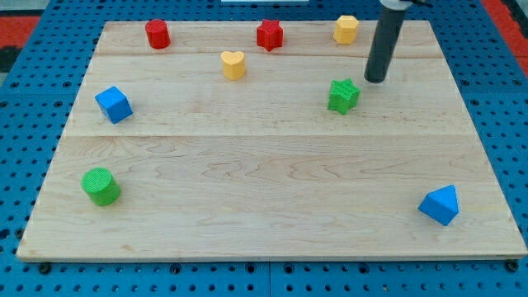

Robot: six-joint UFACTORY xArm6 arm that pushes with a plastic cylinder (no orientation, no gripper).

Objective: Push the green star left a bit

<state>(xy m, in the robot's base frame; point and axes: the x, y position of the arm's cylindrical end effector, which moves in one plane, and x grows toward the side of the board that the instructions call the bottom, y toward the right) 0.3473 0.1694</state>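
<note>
Green star [343,95] on the wooden surface [272,206], right of centre toward the view's top, below the yellow hexagonal block [346,29] and well right of the yellow heart [233,64]. My tip [375,80] just up and right of the star, slightly apart; no gripper fitted, so no open or closed state to report.

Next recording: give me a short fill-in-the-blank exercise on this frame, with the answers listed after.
1. My tip sits just to the view's ____ of the green star.
2. The block nearest the board's bottom right corner is coloured ____.
3. The yellow heart lies between the red cylinder and the red ____.
4. The green cylinder lies below the blue ____.

Answers: right; blue; star; cube
</note>
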